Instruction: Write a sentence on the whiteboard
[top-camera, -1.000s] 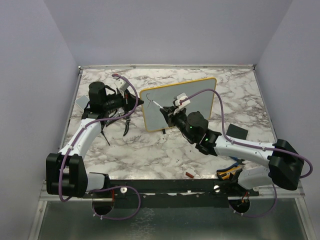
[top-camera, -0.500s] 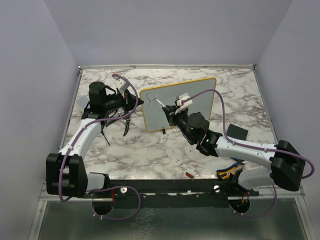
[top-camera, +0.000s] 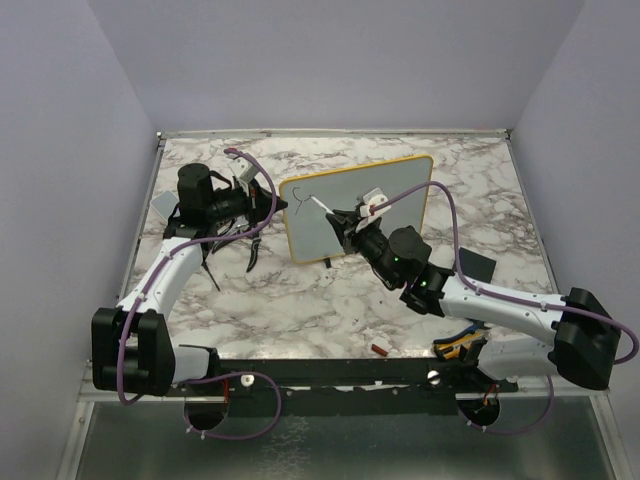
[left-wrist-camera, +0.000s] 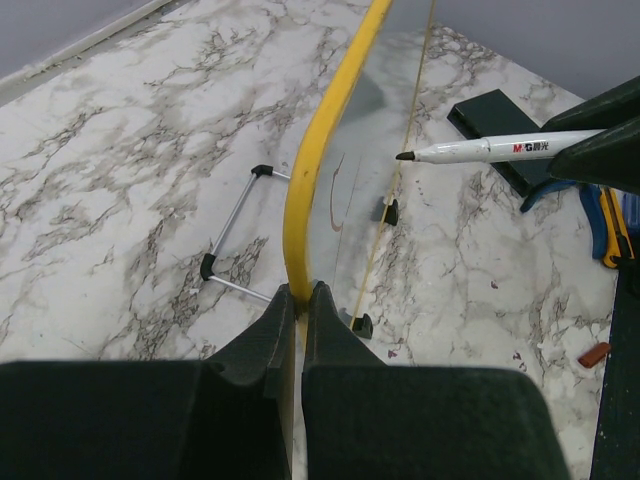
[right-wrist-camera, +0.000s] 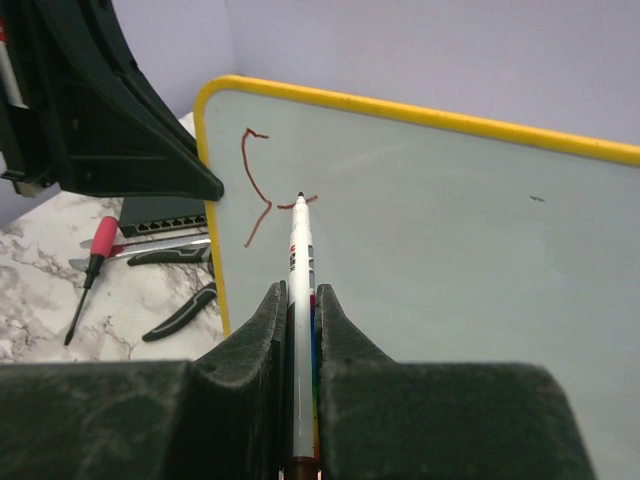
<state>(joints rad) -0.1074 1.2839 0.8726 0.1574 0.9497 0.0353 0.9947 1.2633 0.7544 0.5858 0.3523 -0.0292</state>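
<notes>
Plain lilac walls (top-camera: 330, 60) enclose a marbled tabletop (top-camera: 300, 300). At far centre the whiteboard (right-wrist-camera: 450, 230) stands upright, its left edge pinched by the left fingers (left-wrist-camera: 275, 330). The right fingers (right-wrist-camera: 262, 340) pinch a marker (right-wrist-camera: 299, 270), tip beside the sentence (right-wrist-camera: 248, 170), barely one letter. Writing looks hardly started; the next stroke needs light, steady pressure rightward.

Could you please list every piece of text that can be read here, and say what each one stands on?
"M&G": on the barrel of the white marker, left wrist view; the small characters after it are too blurred to read.
On the whiteboard: only a reddish-brown curved stroke and a short dash, no readable word.
Print on the marker in the right wrist view: too foreshortened to read.
</notes>
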